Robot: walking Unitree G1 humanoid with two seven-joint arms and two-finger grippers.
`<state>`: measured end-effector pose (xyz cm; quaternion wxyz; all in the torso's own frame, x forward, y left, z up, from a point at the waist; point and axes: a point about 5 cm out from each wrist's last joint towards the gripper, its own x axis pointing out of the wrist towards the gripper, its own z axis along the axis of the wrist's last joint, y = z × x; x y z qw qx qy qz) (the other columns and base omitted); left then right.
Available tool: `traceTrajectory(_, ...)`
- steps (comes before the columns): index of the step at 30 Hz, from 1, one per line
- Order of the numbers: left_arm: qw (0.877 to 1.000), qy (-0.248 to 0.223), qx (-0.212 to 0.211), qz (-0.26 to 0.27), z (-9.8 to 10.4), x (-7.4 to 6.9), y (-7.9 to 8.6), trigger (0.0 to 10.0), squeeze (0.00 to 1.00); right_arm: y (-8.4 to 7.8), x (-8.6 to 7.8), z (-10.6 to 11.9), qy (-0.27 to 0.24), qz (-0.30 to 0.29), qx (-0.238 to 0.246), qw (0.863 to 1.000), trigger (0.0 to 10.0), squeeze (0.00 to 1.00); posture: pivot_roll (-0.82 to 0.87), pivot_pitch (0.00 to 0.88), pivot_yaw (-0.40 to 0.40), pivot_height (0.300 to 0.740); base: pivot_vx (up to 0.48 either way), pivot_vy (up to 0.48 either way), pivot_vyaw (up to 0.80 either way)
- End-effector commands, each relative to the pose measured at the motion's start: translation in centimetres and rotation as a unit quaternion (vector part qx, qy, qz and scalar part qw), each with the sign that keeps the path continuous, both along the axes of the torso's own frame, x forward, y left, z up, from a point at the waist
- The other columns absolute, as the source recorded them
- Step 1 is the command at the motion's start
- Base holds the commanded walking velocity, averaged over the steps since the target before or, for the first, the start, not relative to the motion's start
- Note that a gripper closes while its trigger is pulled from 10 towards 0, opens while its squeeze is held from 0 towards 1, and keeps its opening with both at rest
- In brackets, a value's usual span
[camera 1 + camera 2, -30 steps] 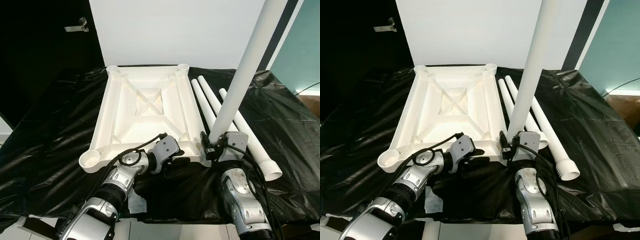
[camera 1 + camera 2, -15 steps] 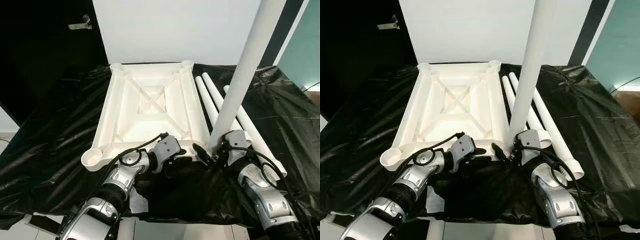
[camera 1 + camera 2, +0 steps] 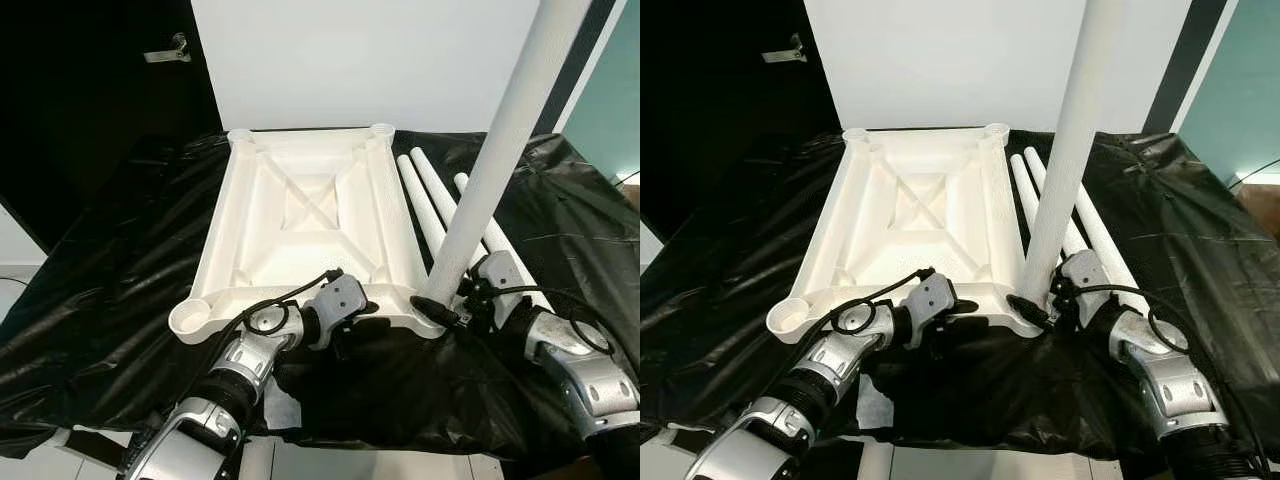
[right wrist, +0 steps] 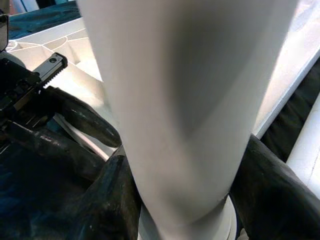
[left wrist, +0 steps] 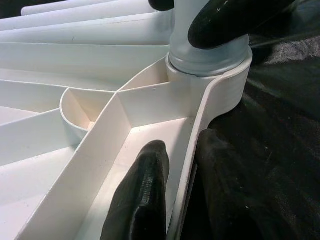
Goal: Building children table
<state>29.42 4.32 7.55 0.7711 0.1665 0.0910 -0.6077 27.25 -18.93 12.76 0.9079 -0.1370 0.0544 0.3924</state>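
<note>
- The white tabletop point(image 3: 300, 235) lies underside up at the centre of the black-draped bench point(image 3: 110, 290), so its corner sockets face upward for the legs.
- The left claw point(image 3: 345, 318), at 6 o'clock of the tabletop, pinches the near rim, likely to steady it.
- The right claw point(image 3: 462, 300) is clamped round the upright leg point(image 3: 490, 170), seated in the 5 o'clock socket.
- The spare legs point(image 3: 430, 200) lie beside it, at 3 o'clock: smooth white tubes.
</note>
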Motion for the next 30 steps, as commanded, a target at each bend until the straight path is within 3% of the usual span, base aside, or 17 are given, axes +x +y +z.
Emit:
traceTrajectory(1,0.993,0.093,0.07,-0.029,-4.1,-2.4,0.9,10.0,0.0,0.9,-0.6,-0.9,0.032,0.053,-0.004,0.998,0.0,0.0,-0.04,0.0,0.0,0.74,0.0,0.0,0.0)
traceTrajectory(7,0.993,0.093,0.07,-0.029,-4.1,-2.4,1.0,10.0,0.0,1.3,-0.6,-1.5,0.046,0.035,0.022,0.998,0.0,0.0,-0.03,0.0,0.002,0.74,0.0,0.0,0.0)
traceTrajectory(9,0.993,0.092,0.071,-0.029,-4.0,-2.3,1.1,10.0,0.0,3.7,-0.9,-2.2,0.048,-0.043,0.093,0.994,0.0,0.0,-0.03,0.0,0.004,0.74,0.0,0.0,0.0)
traceTrajectory(10,0.993,0.092,0.071,-0.029,-4.0,-2.3,1.1,10.0,0.0,3.7,-0.9,-2.2,0.048,-0.043,0.093,0.994,0.0,0.0,-0.03,0.0,0.004,0.74,0.0,0.0,0.0)
traceTrajectory(11,0.993,0.09,0.073,-0.027,-4.0,-2.2,1.2,10.0,0.0,5.1,-1.3,-2.8,0.039,-0.117,0.121,0.985,0.0,0.0,-0.03,0.0,0.002,0.74,0.0,0.0,0.0)
traceTrajectory(12,0.993,0.089,0.074,-0.025,-3.9,-2.1,1.2,10.0,0.0,5.5,-1.5,-3.1,0.036,-0.15,0.129,0.98,0.0,0.0,-0.03,0.0,0.002,0.74,0.0,0.0,0.0)
traceTrajectory(16,0.993,0.089,0.072,-0.025,-3.9,-2.1,1.1,10.0,0.0,5.2,-0.8,-3.8,0.019,-0.28,0.138,0.95,0.0,0.0,-0.02,0.0,0.006,0.74,0.0,0.0,0.0)
traceTrajectory(19,0.993,0.089,0.072,-0.026,-3.9,-2.1,1.1,10.0,0.0,5.1,-0.5,-3.7,0.015,-0.304,0.14,0.942,0.0,0.0,-0.02,0.0,0.006,0.74,0.0,0.0,0.0)
traceTrajectory(22,0.993,0.089,0.074,-0.028,-3.9,-2.1,1.2,10.0,0.0,4.3,0.2,-3.0,-0.015,-0.37,0.14,0.918,0.0,0.0,-0.02,0.0,0.007,0.74,0.0,0.0,0.0)
traceTrajectory(28,0.993,0.089,0.074,-0.026,-3.9,-2.1,1.1,10.0,0.0,4.5,0.2,-2.1,-0.035,-0.38,0.168,0.909,0.0,0.0,-0.02,0.0,0.005,0.74,0.0,0.0,0.0)
traceTrajectory(29,0.993,0.089,0.073,-0.026,-3.9,-2.0,1.1,10.0,0.0,4.8,0.2,-2.1,-0.036,-0.371,0.163,0.913,9.1,0.0,-0.02,0.0,0.005,0.74,0.0,0.0,0.0)
traceTrajectory(30,0.993,0.089,0.073,-0.026,-3.9,-2.1,1.0,10.0,0.0,5.2,0.2,-2.0,-0.039,-0.362,0.154,0.919,10.0,0.0,-0.02,0.0,0.005,0.74,0.0,0.0,0.0)
